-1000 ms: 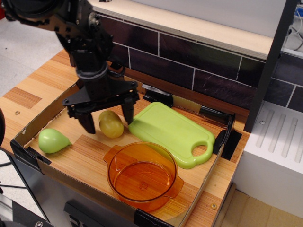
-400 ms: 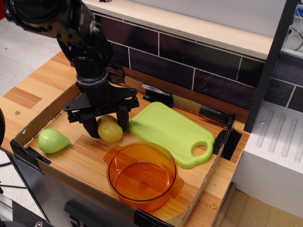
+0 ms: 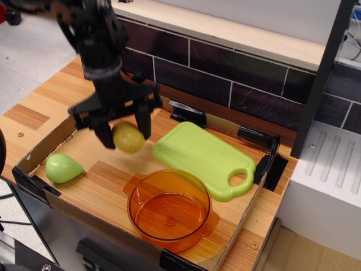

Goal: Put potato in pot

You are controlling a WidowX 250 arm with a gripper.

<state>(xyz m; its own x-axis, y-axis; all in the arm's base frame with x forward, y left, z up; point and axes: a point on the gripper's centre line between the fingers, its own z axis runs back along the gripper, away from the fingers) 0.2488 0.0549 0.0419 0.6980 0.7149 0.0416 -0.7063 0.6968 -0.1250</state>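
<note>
Here the potato (image 3: 128, 137) sits between the gripper (image 3: 124, 133) fingers — off the floor.

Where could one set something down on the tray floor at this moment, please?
Bare wood lies between the green pear toy and the pot, beneath the gripper holding the potato. A smaller strip runs in front of the pear along the cardboard rim. The right side is crowded: the cutting board nearly meets the pot.
</note>
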